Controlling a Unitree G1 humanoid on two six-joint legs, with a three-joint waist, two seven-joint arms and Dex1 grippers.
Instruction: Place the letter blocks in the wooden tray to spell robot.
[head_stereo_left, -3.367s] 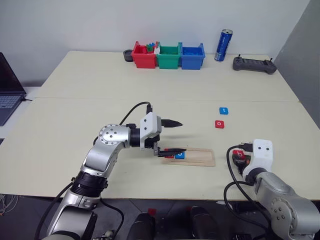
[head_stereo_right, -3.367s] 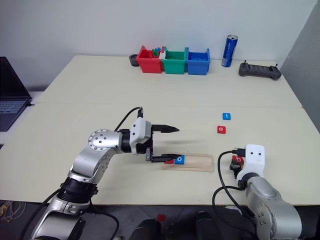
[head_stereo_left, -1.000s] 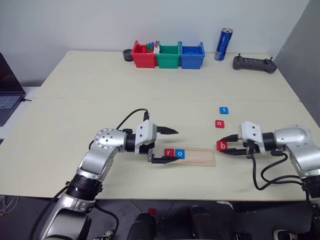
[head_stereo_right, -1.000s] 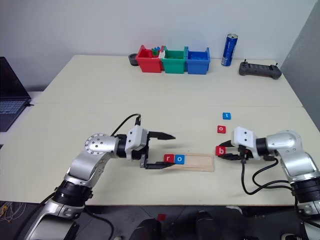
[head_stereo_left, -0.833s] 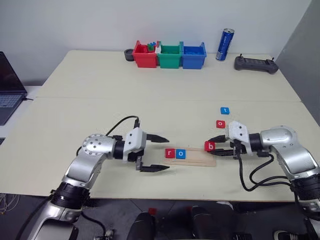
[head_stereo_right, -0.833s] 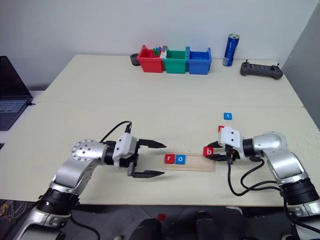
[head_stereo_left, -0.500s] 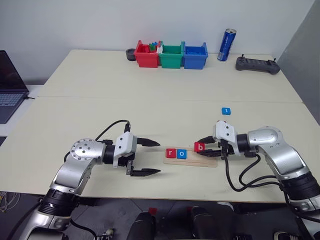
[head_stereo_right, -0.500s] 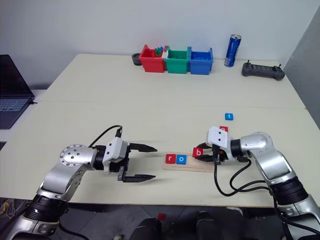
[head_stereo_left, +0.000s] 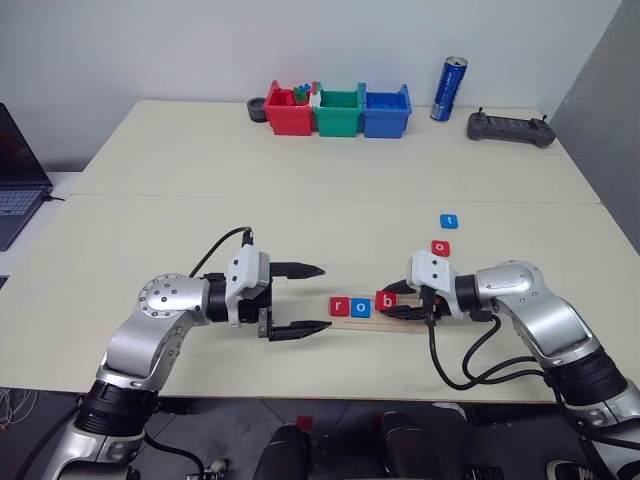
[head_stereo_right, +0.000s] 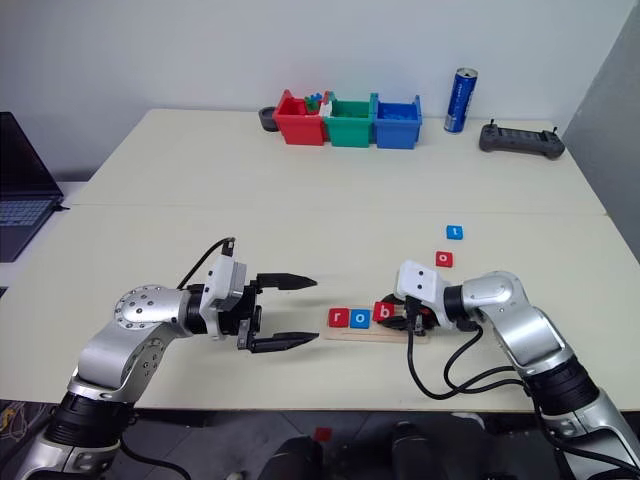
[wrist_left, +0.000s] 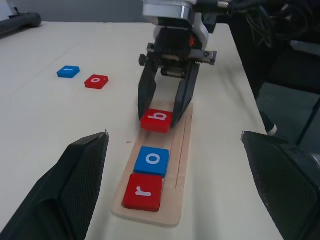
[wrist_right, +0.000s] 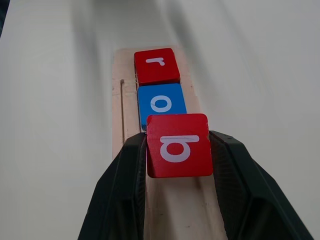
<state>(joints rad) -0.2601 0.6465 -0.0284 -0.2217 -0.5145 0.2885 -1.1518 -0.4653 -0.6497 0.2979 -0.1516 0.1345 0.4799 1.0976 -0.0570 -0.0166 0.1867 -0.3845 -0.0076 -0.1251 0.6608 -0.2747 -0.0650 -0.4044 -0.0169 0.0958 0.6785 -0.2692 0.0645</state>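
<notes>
The wooden tray (head_stereo_left: 405, 322) lies near the table's front edge. A red r block (head_stereo_left: 339, 306) and a blue o block (head_stereo_left: 361, 306) sit side by side at its left end. My right gripper (head_stereo_left: 390, 301) is shut on a red b block (wrist_right: 177, 145), holding it over the tray right beside the blue o; I cannot tell whether it touches the wood. My left gripper (head_stereo_left: 324, 297) stands open and empty just left of the tray. A loose red o block (head_stereo_left: 441, 247) and a blue t block (head_stereo_left: 449, 221) lie on the table behind my right gripper.
Red (head_stereo_left: 287, 112), green (head_stereo_left: 338, 112) and blue (head_stereo_left: 385, 110) bins stand at the back, with a blue can (head_stereo_left: 447, 90) and a black controller (head_stereo_left: 509, 128) to their right. A laptop (head_stereo_left: 18, 170) sits at the far left.
My right gripper carried the red b block leftward from beyond the tray's right end to over the tray beside the blue o. My left gripper drew back to the left, off the tray.
</notes>
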